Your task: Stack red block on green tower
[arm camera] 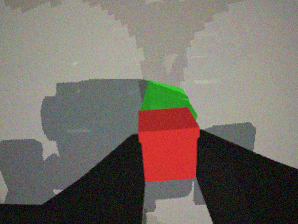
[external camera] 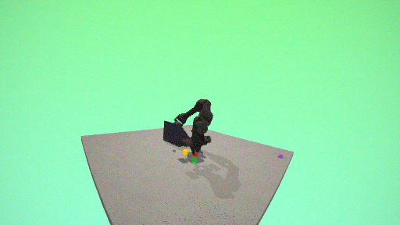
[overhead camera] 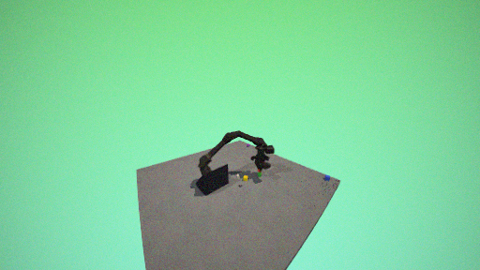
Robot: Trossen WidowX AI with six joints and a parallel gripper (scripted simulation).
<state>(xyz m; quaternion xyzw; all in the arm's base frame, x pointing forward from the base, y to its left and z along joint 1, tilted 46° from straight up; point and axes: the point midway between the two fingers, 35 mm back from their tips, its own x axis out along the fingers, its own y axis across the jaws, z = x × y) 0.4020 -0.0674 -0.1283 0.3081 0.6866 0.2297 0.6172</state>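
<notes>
The red block (external camera: 195, 155) (arm camera: 170, 156) is between the fingertips of my gripper (overhead camera: 260, 169) (external camera: 196, 152) (arm camera: 166, 141), and both fingers lie against its sides. My gripper is shut on it and points down. The green tower (overhead camera: 260, 174) (external camera: 194, 160) (arm camera: 164, 96) stands upright directly below the red block. In the exterior view the two look touching, red on green. In the wrist view the red block hides the near part of the tower's top, so exact contact and alignment cannot be told.
A yellow block (overhead camera: 246, 178) (external camera: 185, 152) stands close beside the tower, towards the dark panel (overhead camera: 216, 180) (external camera: 174, 133). A small white thing (overhead camera: 238, 175) and a small dark thing (overhead camera: 240, 186) (external camera: 174, 151) lie nearby. A blue block (overhead camera: 327, 178) and a purple block (overhead camera: 247, 145) (external camera: 280, 156) lie far off near the edges.
</notes>
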